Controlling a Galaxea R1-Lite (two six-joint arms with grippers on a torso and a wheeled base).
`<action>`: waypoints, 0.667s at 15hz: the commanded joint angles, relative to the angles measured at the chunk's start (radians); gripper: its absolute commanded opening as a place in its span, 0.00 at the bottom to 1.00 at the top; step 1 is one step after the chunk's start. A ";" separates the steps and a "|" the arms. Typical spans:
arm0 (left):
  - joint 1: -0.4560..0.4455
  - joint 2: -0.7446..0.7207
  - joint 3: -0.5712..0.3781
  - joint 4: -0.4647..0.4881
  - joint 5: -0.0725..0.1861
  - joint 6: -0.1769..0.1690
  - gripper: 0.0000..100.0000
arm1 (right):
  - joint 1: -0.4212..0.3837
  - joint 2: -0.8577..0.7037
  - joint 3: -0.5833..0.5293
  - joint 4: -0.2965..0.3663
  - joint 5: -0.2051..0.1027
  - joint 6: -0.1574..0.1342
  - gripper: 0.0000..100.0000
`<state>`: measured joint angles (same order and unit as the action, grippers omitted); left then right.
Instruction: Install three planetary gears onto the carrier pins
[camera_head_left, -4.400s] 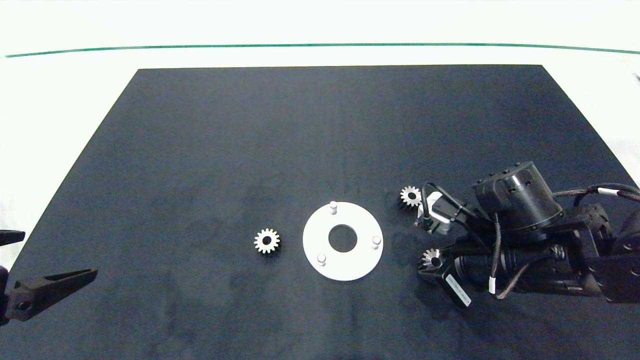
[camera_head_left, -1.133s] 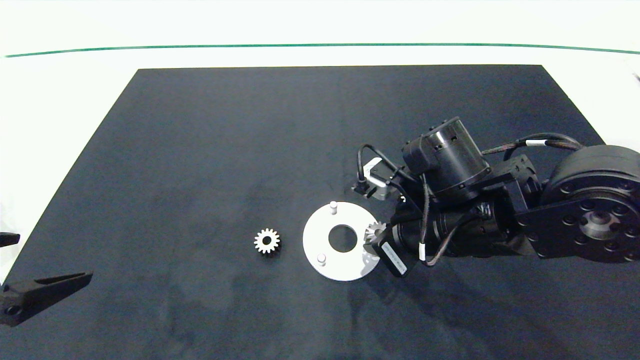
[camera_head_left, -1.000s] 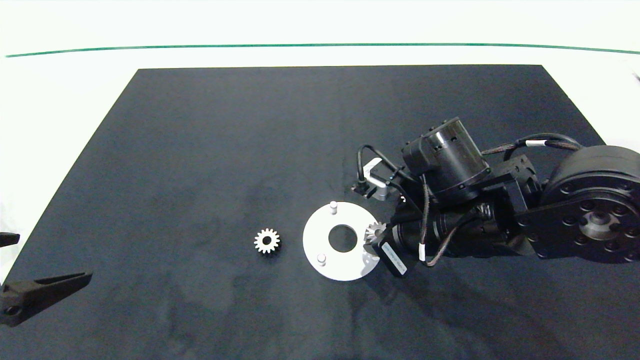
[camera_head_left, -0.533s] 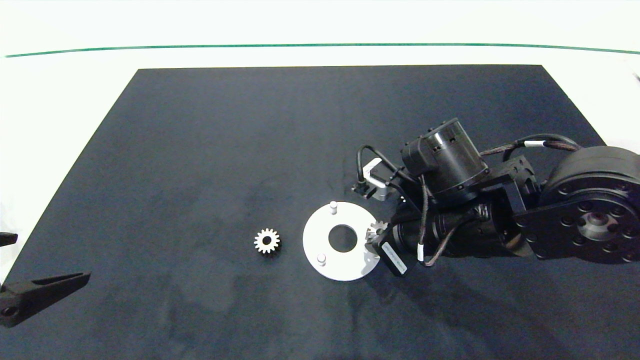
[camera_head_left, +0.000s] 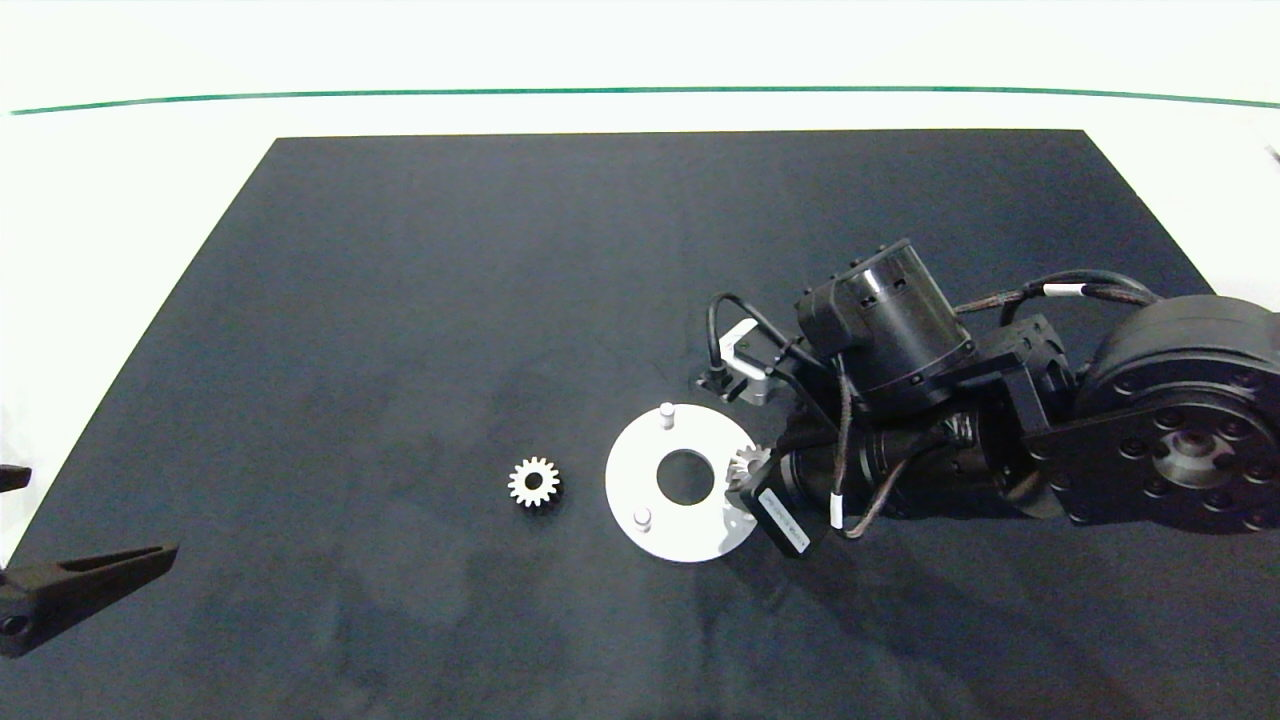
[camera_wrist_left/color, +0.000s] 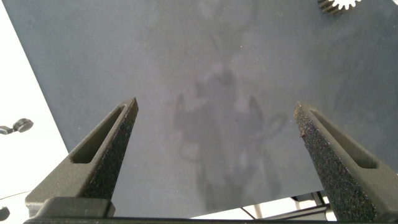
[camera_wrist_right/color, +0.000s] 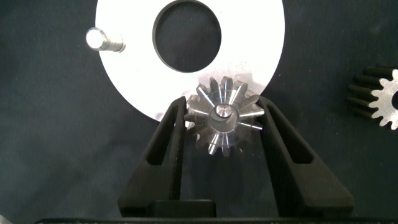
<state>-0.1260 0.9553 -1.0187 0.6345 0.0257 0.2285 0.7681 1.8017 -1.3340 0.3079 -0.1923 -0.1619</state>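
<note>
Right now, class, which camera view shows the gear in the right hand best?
The right wrist view: the gear fills the frame between the right hand's fingers, a pin showing in its bore. The head view shows it small, partly hidden. The left wrist view misses it.

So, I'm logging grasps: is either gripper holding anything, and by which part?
The right gripper holds one planetary gear by opposite toothed edges, over the white disc. The left gripper is open and holds nothing.

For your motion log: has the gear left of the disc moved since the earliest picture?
No. The gear lies at the same spot on the mat, at the same gap from the disc, which has not shifted either.
</note>
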 joint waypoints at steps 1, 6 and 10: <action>0.000 -0.003 -0.001 0.004 0.000 0.002 1.00 | -0.001 0.005 0.001 0.002 -0.015 -0.001 0.25; 0.000 -0.004 -0.001 0.002 -0.001 0.000 1.00 | -0.001 0.007 0.001 0.002 -0.024 -0.002 0.25; 0.000 -0.004 -0.001 0.004 0.000 0.002 1.00 | 0.000 0.007 0.009 0.002 -0.024 -0.004 0.25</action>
<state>-0.1260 0.9515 -1.0189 0.6340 0.0253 0.2285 0.7672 1.8072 -1.3277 0.3077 -0.2153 -0.1640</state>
